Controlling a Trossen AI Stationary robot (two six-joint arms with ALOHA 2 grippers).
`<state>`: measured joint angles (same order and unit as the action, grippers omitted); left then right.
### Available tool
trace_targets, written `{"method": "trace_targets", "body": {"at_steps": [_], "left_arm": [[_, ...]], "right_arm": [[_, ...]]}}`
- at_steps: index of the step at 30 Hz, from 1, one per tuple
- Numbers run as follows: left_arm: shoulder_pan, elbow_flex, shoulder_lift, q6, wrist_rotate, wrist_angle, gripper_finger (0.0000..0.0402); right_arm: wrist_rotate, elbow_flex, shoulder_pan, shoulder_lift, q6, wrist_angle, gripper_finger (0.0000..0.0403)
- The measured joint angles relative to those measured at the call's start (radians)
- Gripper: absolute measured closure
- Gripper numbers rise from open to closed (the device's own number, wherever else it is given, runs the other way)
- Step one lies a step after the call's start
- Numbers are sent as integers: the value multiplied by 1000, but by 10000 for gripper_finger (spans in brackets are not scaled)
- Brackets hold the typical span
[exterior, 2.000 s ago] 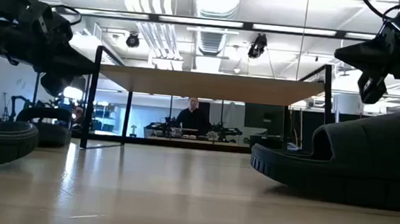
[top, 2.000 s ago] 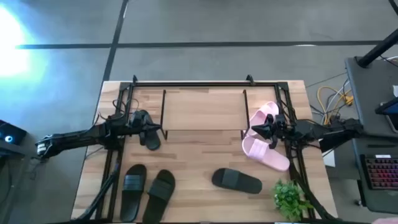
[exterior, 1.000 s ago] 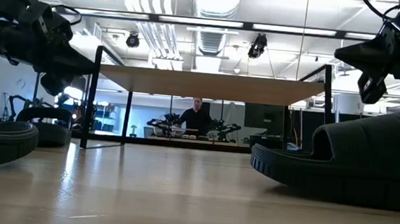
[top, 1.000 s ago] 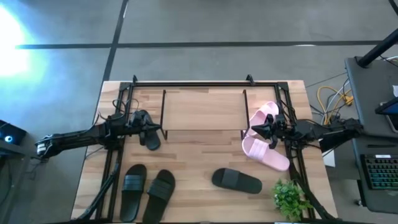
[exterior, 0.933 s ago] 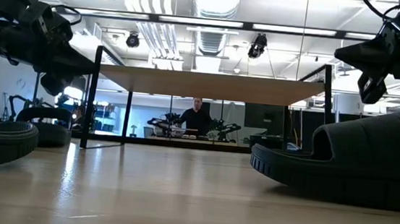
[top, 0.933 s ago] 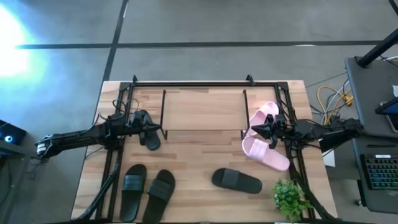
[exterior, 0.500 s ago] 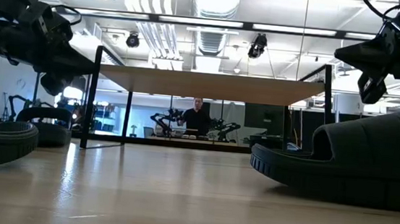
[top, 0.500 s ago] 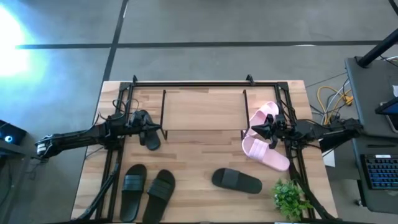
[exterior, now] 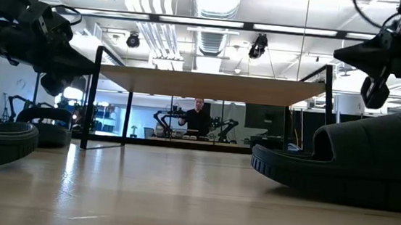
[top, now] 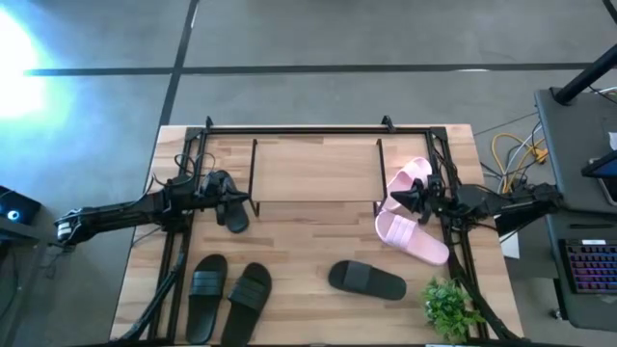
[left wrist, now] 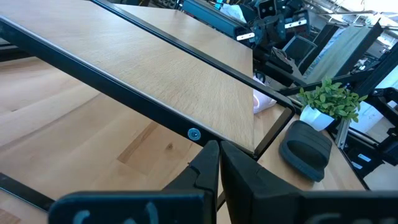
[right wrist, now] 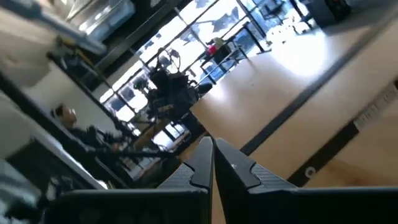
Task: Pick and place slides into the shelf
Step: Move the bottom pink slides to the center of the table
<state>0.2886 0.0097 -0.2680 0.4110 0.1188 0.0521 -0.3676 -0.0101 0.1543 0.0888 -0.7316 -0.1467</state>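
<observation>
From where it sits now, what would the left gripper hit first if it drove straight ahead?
Probably the small light wood shelf: the left gripper, fingers shut, points at the black metal edge of its top board. Depth is unclear, so it might slip just under.

Small potted plant [top: 450, 306], keyboard [top: 590, 267], coiled yellow cables [top: 512, 150]

Both arms flank the shelf [top: 316, 171] — four black slides, two pink, a plant [top: 450, 306].

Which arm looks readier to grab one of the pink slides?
Probably the right. Its gripper, fingers shut, hangs over the two pink slides beside the shelf; the left gripper is across the table by a black slide.
</observation>
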Motion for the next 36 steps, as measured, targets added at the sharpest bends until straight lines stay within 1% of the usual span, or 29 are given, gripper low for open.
{"method": "trace_targets", "body": {"at_steps": [5, 7, 9, 12, 16, 19, 22, 25, 28, 32, 34, 36], "left_arm": [[0, 0, 0, 0, 0, 0, 402], [0, 0, 0, 0, 0, 0, 402], [0, 0, 0, 0, 0, 0, 402], [0, 0, 0, 0, 0, 0, 402], [0, 0, 0, 0, 0, 0, 402], [0, 0, 0, 0, 0, 0, 402], [0, 0, 0, 0, 0, 0, 402], [0, 0, 0, 0, 0, 0, 402], [0, 0, 0, 0, 0, 0, 402], [0, 0, 0, 0, 0, 0, 402], [0, 0, 0, 0, 0, 0, 402], [0, 0, 0, 0, 0, 0, 402]], "right_arm": [[-1, 0, 0, -2, -189, -44, 394], [-6, 0, 0, 0, -265, -91, 394], [-10, 0, 0, 0, -310, -175, 394], [6, 0, 0, 0, -270, -367, 394], [86, 0, 0, 0, -236, -577, 394], [137, -1, 0, 6, -229, -663, 394], [138, -34, 0, 16, -229, -621, 388], [132, -122, 1, 78, -192, -536, 375], [131, -247, 0, 209, -90, -542, 359], [131, -463, 0, 412, 57, -532, 338], [117, -578, 0, 506, 118, -451, 329], [57, -697, 1, 581, 153, -273, 321]]}}
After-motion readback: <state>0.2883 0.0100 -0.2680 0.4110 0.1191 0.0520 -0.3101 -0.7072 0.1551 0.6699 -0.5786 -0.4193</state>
